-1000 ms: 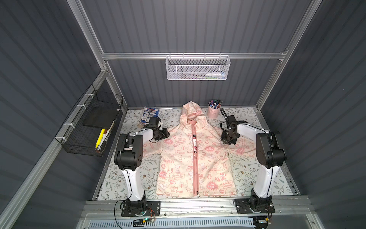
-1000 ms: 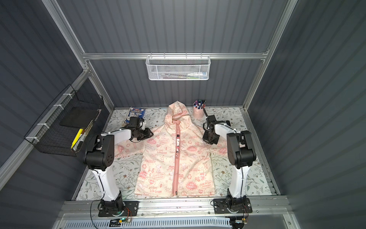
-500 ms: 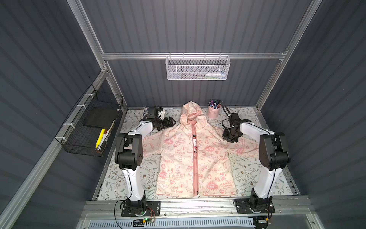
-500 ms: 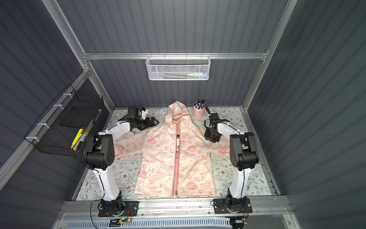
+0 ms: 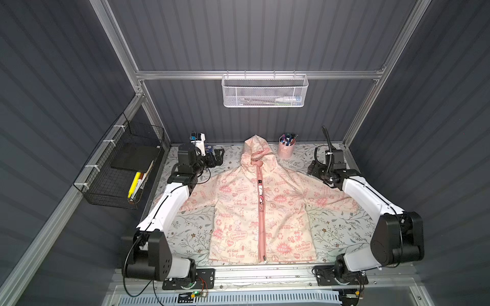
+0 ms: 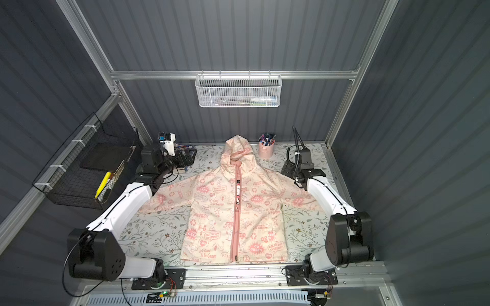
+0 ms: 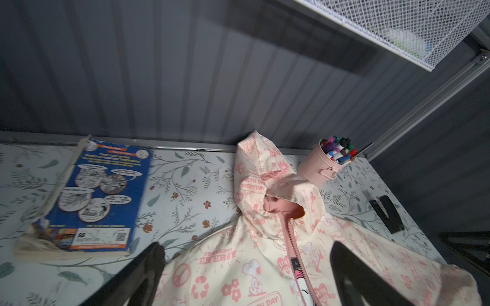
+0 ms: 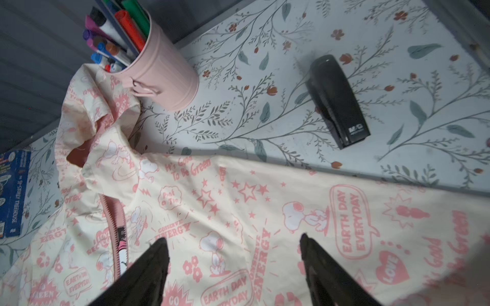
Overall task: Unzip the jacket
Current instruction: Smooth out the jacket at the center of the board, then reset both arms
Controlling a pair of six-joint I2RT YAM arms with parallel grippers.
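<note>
Near the far left corner of the desk (image 5: 189, 229), the left gripper (image 5: 216, 157) is held wide open; across the middle the jacket (image 5: 246, 212) is spread flat, zipped; toward the far right corner, the right gripper (image 5: 314, 168) is held open too.

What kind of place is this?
Probably an enclosed robot work cell dressed like a child's desk: dark grey ribbed wall panels on an aluminium frame, a floral-print tabletop, and a pink metal cup of coloured markers.

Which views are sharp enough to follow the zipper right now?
Both top views: evenly lit, zipper crisp along its length. Left wrist: book smeared, zipper readable. Right wrist: jacket sharp, its sleeve blurred toward the end.
</note>
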